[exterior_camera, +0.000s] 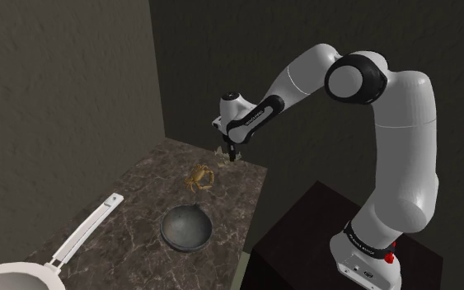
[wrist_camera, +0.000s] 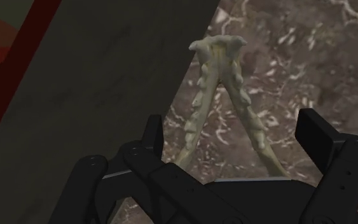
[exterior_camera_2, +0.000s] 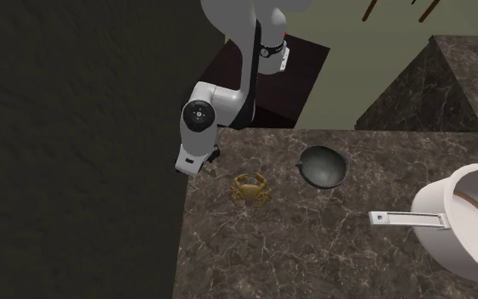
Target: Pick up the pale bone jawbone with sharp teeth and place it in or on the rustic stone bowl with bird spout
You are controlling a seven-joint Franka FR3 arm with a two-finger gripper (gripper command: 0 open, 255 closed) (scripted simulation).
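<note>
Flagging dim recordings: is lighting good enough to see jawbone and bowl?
Wrist view: dim, yet the pale jawbone stands out against the dark counter. Shoulder view: dim; the dark bowl reads by its lighter rim. Second exterior view: equally dim, bowl distinct.

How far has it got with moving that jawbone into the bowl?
Done: the gripper is positioned over the jawbone at the far corner of the counter. In hand: the open fingers straddle it, apparently without clasping it. Left: closing, lifting and carrying it past the small crab to the dark bowl, which is empty.
</note>
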